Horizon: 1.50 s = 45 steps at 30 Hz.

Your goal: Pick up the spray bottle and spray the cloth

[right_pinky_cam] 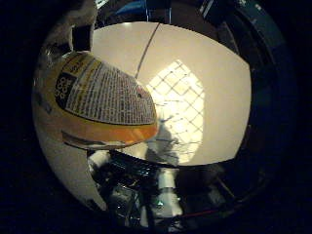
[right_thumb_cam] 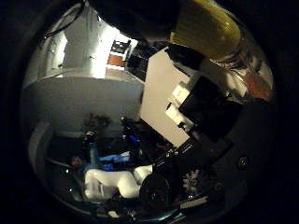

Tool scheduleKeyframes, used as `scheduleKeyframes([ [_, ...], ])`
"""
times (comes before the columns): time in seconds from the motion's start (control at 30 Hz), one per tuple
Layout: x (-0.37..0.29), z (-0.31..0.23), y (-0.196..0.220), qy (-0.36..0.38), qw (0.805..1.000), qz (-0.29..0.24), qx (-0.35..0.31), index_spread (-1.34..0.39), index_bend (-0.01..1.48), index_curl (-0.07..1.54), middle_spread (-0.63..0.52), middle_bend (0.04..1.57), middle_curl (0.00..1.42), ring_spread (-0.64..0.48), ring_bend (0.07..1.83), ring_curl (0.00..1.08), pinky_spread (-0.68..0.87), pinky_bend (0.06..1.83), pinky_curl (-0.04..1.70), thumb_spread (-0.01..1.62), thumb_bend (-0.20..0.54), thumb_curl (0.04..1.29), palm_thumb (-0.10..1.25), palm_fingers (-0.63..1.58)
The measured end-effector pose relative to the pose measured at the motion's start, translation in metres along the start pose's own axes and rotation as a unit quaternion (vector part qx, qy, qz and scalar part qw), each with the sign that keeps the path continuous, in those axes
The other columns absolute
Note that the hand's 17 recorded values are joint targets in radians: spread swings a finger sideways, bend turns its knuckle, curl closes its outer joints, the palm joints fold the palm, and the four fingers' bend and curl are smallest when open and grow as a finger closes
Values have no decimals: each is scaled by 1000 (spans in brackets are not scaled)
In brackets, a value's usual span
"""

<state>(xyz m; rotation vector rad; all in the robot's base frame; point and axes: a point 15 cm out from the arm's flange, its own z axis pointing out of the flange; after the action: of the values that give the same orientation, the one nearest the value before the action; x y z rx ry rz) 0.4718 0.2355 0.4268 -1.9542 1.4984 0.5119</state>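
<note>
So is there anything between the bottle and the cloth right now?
Nothing visible. The spray bottle sits close against the palm, and the checked cloth lies flat on the white table past it, with only bare tabletop in between. The nozzle end is out of view.

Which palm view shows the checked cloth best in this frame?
The little finger side palm view: the white checked cloth lies spread on the white table, beyond the spray bottle held close to the palm. The thumb side palm view shows none of the cloth.
</note>
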Motion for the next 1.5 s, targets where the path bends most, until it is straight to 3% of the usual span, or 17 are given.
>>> scheduleKeyframes([
  [0.27,-10,51,12,-120,992,3,36,-187,1168,610,-83,1307,561,-154,1432,533,-222,1101,928,1095,-12,625,1061,1246],
  [0.6,-11,119,14,-215,975,-5,61,-179,1165,615,-83,1311,561,-153,1432,533,-219,1104,933,1076,-12,641,1064,1246],
  [1.0,-5,201,16,-247,966,-63,45,-171,1169,624,-83,1315,560,-146,1436,533,-225,1089,948,1053,-13,658,1053,1241],
  [1.5,24,261,35,-242,967,-77,5,-164,1179,628,-67,1320,564,-140,1438,537,-230,1072,962,1071,-14,628,955,1239],
])
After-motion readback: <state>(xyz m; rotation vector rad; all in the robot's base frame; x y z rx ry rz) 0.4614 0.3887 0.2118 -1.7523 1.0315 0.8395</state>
